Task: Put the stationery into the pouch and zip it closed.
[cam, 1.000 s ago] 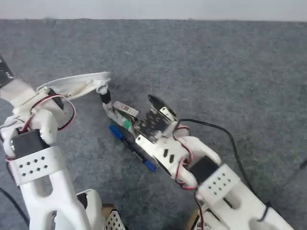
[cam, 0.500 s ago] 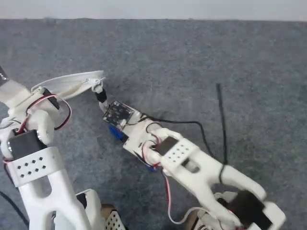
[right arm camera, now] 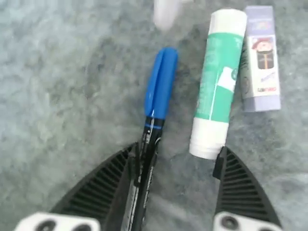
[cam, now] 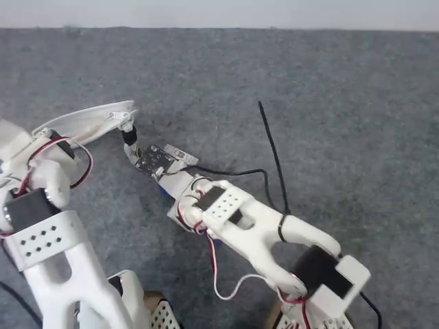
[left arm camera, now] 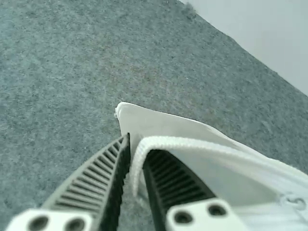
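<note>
left claw (left arm camera: 134, 145) clenched on white pouch (left arm camera: 202, 166) edge, right claw (right arm camera: 177, 150) released, straddling blue pen (right arm camera: 161, 86) and glue stick (right arm camera: 219, 82), small box (right arm camera: 260, 57) just beside, grey carpet (cam: 343, 82)

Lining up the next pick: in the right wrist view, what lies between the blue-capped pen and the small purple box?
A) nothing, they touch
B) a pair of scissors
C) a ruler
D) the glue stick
D: the green and white glue stick lies on the grey mat between the pen and the purple box.
</note>
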Robot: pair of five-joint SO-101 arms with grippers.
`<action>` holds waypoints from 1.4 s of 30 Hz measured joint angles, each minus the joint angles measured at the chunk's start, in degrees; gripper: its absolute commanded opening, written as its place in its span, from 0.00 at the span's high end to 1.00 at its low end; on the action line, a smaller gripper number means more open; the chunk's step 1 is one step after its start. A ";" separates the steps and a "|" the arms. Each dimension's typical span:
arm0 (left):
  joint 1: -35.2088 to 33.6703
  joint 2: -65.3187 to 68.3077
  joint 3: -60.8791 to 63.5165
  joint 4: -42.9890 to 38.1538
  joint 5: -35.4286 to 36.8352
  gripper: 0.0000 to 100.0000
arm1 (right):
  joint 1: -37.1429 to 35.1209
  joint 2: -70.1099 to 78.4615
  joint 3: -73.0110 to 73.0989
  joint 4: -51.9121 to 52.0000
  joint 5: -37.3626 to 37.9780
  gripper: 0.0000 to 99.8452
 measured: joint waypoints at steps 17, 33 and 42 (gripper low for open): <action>-0.18 0.00 0.00 0.00 0.00 0.99 | 0.79 10.02 -13.01 12.57 -0.70 0.99; -0.18 0.00 0.00 0.00 0.00 0.99 | 12.48 2.11 -13.10 27.87 3.25 0.99; -0.18 0.00 0.00 -0.26 0.00 0.99 | 18.90 1.67 -13.10 29.10 3.25 0.87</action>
